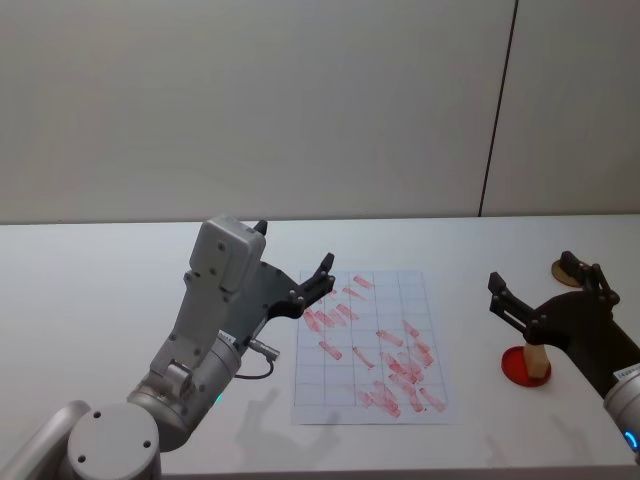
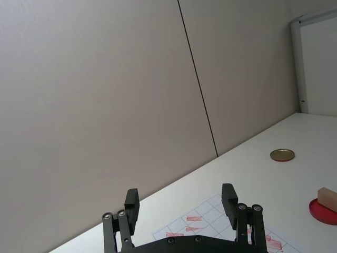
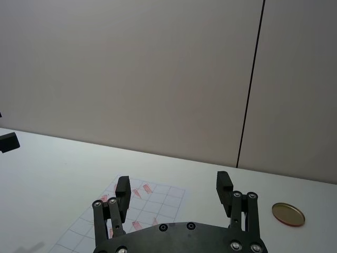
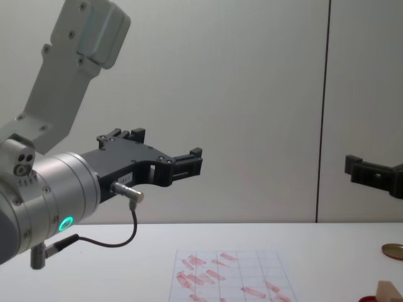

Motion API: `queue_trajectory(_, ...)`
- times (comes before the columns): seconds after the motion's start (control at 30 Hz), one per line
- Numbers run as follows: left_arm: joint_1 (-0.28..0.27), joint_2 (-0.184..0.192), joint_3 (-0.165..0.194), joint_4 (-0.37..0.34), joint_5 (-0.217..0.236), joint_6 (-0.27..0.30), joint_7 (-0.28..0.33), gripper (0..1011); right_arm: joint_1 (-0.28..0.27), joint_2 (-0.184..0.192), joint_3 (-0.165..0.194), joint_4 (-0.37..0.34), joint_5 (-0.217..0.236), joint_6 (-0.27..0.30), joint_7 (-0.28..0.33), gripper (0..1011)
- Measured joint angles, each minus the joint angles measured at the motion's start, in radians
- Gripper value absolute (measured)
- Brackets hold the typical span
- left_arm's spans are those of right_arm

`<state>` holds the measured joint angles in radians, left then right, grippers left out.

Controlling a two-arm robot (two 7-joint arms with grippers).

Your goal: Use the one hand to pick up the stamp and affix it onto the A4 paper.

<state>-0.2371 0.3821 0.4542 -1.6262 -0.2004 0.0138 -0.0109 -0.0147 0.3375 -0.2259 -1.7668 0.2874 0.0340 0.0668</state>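
The wooden stamp sits on a red disc just right of the paper, below the raised right gripper, whose jaws are spread wide, and much nearer to it than to the left gripper, also spread open, at the paper's left edge.

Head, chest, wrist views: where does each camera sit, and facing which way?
Head: high, facing down at the A4 paper; left gripper and right gripper show.
Chest: low, facing across the table; left arm large.
Left wrist: behind its open fingers, facing the wall.
Right wrist: behind its open fingers, facing the wall.
Both wrist views share the gold disc.
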Motion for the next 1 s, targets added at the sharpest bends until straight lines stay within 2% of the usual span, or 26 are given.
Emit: queue_trajectory(1.0, 0.000, 0.000, 0.000, 0.000, 0.000, 0.000, 0.000, 993, 0.000, 0.000, 0.000, 0.000, 0.000, 0.000, 0.000, 1001)
